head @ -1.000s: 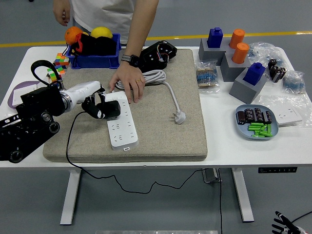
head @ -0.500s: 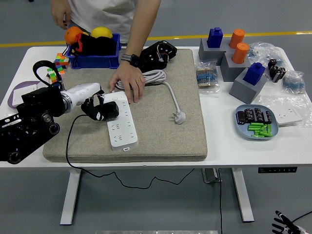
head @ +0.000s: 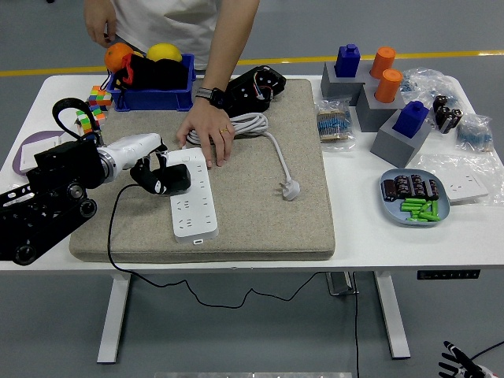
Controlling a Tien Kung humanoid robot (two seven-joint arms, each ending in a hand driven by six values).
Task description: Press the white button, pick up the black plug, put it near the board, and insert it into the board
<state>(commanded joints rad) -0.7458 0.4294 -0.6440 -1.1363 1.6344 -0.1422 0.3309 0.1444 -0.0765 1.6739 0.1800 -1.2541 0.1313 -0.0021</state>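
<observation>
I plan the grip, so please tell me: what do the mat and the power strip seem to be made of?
The mat looks like grey-beige felt or woven fabric: matte, slightly fuzzy, soft rounded edges. The power strip seems hard white plastic: smooth, faintly glossy, with crisp moulded sockets.

We see a grey mat (head: 260,213) spread over the white table (head: 370,236). At the far left corner sits a blue bin (head: 153,94) holding an orange ball (head: 116,55) and a yellow one (head: 164,52), with colourful cubes (head: 98,98) beside it. On the right stand grey blocks (head: 398,135) with blue and orange caps, and a blue tray (head: 416,199) with green pieces.
</observation>
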